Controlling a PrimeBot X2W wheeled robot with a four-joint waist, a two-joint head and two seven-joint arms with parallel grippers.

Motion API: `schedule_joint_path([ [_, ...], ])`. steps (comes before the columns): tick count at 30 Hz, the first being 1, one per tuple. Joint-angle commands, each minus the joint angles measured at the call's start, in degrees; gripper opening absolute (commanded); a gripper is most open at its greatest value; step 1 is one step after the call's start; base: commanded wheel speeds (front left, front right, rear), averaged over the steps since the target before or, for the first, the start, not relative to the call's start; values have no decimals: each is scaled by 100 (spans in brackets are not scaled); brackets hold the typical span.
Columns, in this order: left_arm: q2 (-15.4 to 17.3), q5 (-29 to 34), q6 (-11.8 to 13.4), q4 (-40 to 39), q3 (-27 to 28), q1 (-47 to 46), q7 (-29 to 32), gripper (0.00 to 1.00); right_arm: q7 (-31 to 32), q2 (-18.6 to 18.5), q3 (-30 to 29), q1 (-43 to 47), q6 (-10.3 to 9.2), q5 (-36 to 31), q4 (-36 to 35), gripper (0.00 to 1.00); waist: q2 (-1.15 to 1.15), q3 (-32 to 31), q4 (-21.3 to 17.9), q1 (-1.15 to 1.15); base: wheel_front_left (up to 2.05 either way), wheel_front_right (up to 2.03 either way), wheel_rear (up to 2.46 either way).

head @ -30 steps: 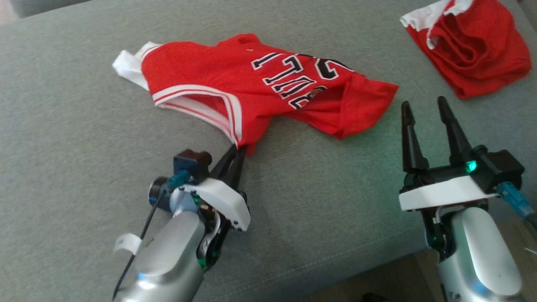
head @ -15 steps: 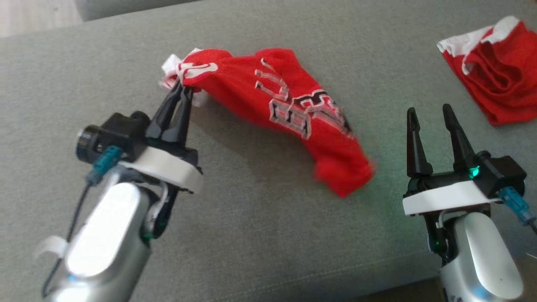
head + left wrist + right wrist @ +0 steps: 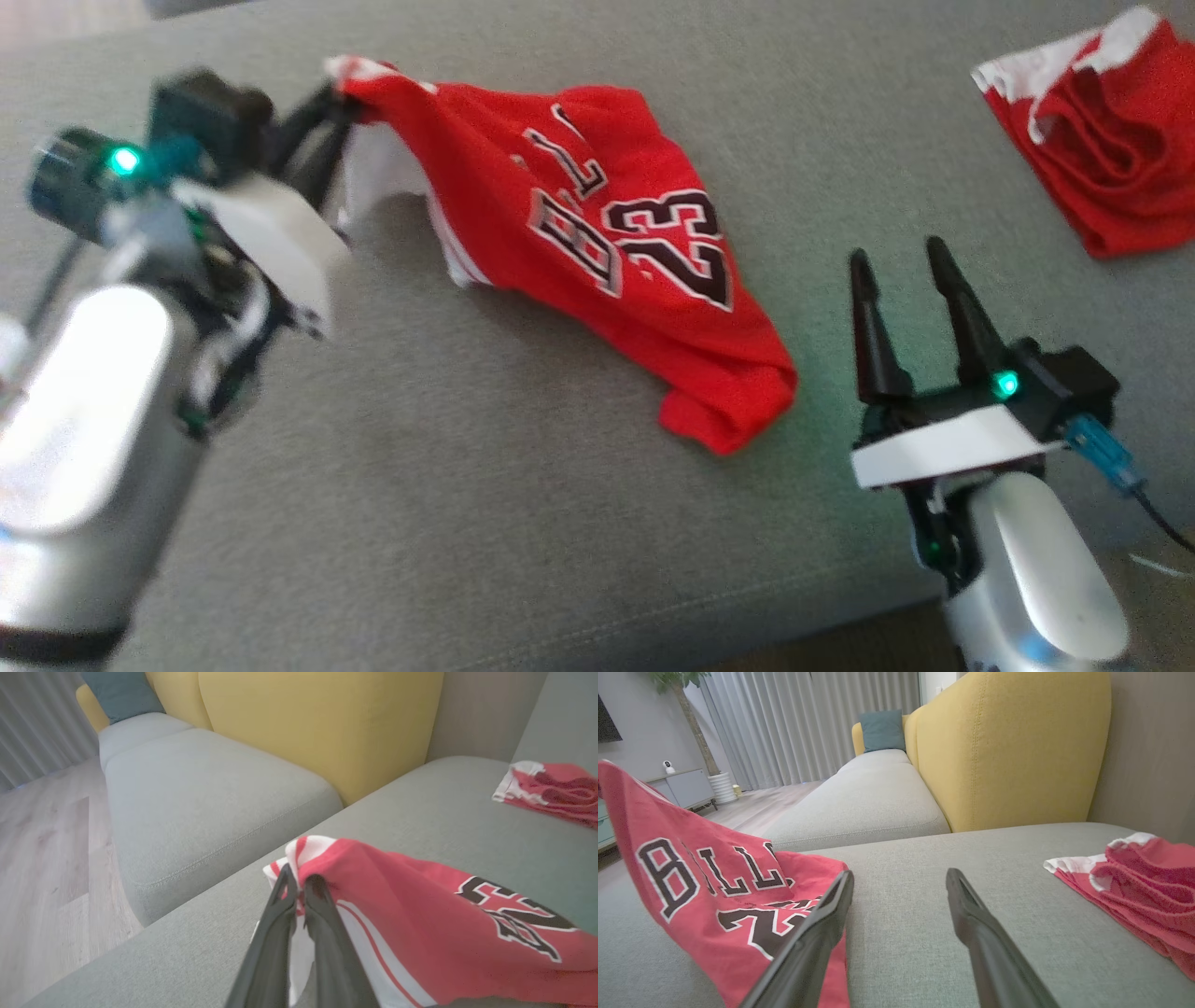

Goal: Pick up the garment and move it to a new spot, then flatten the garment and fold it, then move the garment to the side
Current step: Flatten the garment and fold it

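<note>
The garment (image 3: 597,271) is a red basketball jersey with white trim and black lettering, stretched across the grey sofa cushion (image 3: 485,523). My left gripper (image 3: 338,105) is shut on its white-trimmed upper corner and holds that corner lifted at the upper left. In the left wrist view the same pinch shows, with the left gripper (image 3: 301,882) closed on the trim of the garment (image 3: 420,924). The lower end of the jersey still rests on the cushion. My right gripper (image 3: 898,261) stands open just right of that lower end, holding nothing. In the right wrist view the garment (image 3: 705,877) hangs to the left of the right gripper (image 3: 899,877).
A second red and white garment (image 3: 1092,140) lies crumpled at the far right of the cushion. A yellow sofa back (image 3: 1008,746) rises behind, with another grey seat (image 3: 201,798) beside it. Wooden floor (image 3: 42,858) lies beyond the cushion's left edge.
My left gripper has carried the jersey's corner up and to the left, dragging the cloth out and turning its number side up. The right gripper has stayed open, shifting only slightly.
</note>
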Motion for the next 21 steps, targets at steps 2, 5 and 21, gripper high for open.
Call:
schedule_joint_path([
  [2,348,-12,-43,159,337,-459,178,0,-75,-1,251,-259,37,78,-197,100,0,257,-274,0,0,0,0],
  [5,495,-40,-93,700,436,-817,415,0,-86,-1,455,-388,37,162,-227,100,0,516,-528,0,0,0,0],
  [21,619,152,203,2802,653,-1822,64,0,-102,-1,984,-575,37,414,-417,100,0,1181,-1160,0,0,0,0],
])
